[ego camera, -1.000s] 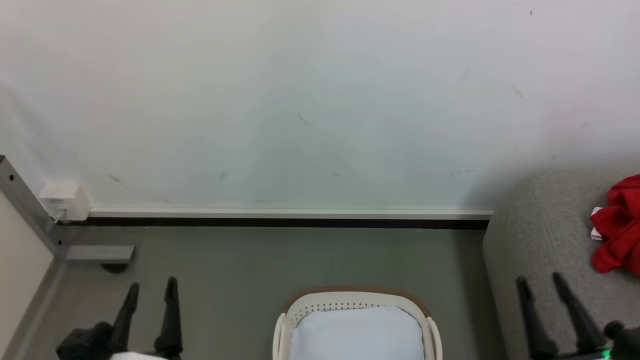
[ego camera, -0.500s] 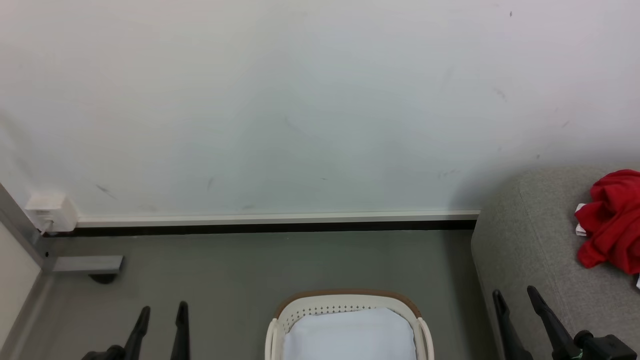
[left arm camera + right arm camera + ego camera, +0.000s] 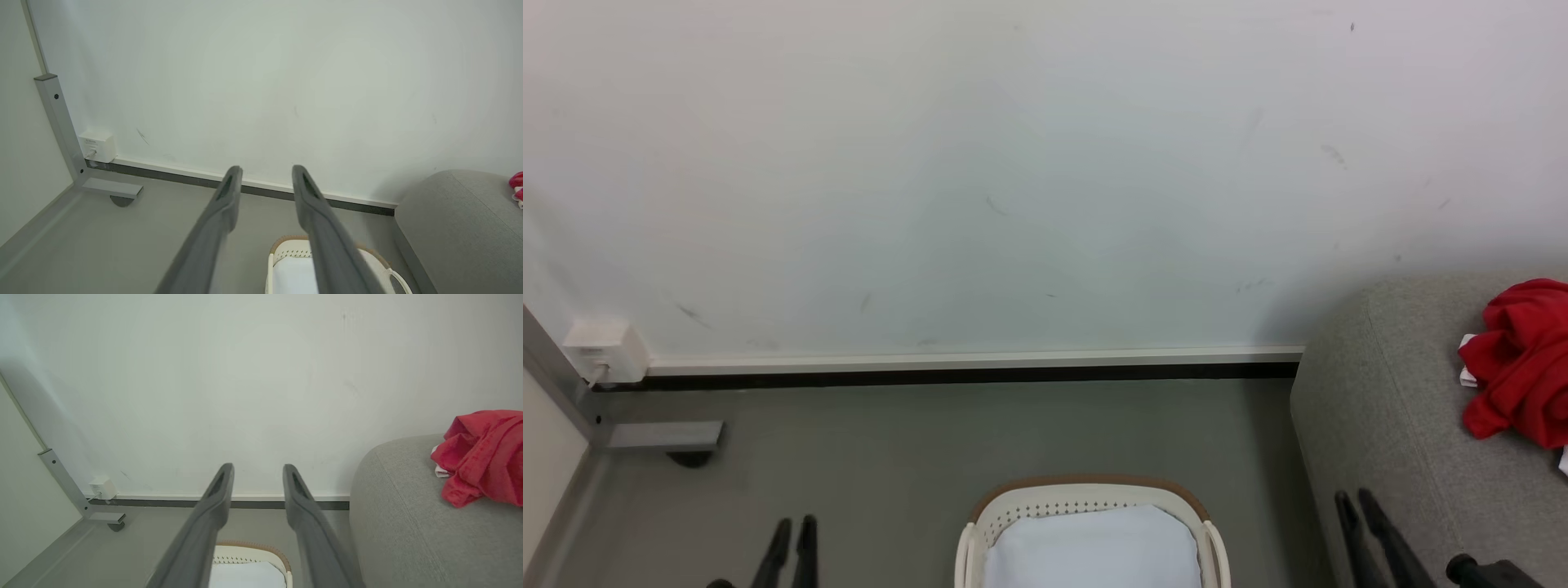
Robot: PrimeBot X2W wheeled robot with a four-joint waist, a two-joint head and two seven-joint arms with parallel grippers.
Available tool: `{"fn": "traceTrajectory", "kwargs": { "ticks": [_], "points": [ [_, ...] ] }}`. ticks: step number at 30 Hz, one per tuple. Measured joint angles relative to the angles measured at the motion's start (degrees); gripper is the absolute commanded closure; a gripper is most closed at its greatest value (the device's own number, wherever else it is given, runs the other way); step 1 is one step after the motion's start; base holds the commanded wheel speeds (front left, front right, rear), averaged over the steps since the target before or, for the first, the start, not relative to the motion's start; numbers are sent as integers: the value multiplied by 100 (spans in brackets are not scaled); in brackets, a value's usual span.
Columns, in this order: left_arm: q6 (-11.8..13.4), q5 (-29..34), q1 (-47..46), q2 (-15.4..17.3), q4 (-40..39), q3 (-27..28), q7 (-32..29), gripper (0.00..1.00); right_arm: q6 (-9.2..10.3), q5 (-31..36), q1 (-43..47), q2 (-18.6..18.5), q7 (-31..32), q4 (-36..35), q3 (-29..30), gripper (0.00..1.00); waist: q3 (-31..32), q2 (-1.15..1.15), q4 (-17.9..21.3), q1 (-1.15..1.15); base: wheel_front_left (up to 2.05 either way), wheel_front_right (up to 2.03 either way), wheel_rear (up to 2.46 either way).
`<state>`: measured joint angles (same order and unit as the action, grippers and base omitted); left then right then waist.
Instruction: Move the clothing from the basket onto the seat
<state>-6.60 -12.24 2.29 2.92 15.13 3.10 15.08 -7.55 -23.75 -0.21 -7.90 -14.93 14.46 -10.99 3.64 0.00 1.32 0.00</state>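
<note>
The clothing (image 3: 1519, 367) is a crumpled bright red heap with a small white piece at its left edge, lying on the light grey seat (image 3: 1388, 408) at the right. The white basket (image 3: 1086, 490) with a brown rim stands on the floor at the bottom centre, and a pale bluish pad (image 3: 1094, 547) lies in it. My left gripper (image 3: 796, 523) hangs over the floor left of the basket, its fingers a narrow gap apart and empty. My right gripper (image 3: 1352, 496) is by the seat's front corner, also slightly open and empty. The right wrist view shows the clothing (image 3: 482, 453) on the seat (image 3: 400, 522).
A white wall runs across the back with a dark skirting strip. A white socket box (image 3: 605, 351) and a grey metal frame foot (image 3: 662, 434) sit at the left. Grey floor lies between frame, basket and seat.
Both grippers' fingers have drawn closer together and sunk lower in the head view. The camera has shifted a little, so the seat and clothing show further left.
</note>
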Motion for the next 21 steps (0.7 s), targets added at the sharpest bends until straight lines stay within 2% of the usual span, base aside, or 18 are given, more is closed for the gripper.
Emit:
{"fn": "traceTrajectory", "kwargs": {
  "ticks": [3,21],
  "points": [
    [0,-109,33,-30,120,22,-98,100,0,-142,70,44,54,70,9,100,-6,0,-1,0,0,0,0],
    [-2,-1948,-114,-29,81,69,-563,100,0,-1722,0,103,514,63,380,100,-59,0,-21,0,0,0,0]
  ]
}}
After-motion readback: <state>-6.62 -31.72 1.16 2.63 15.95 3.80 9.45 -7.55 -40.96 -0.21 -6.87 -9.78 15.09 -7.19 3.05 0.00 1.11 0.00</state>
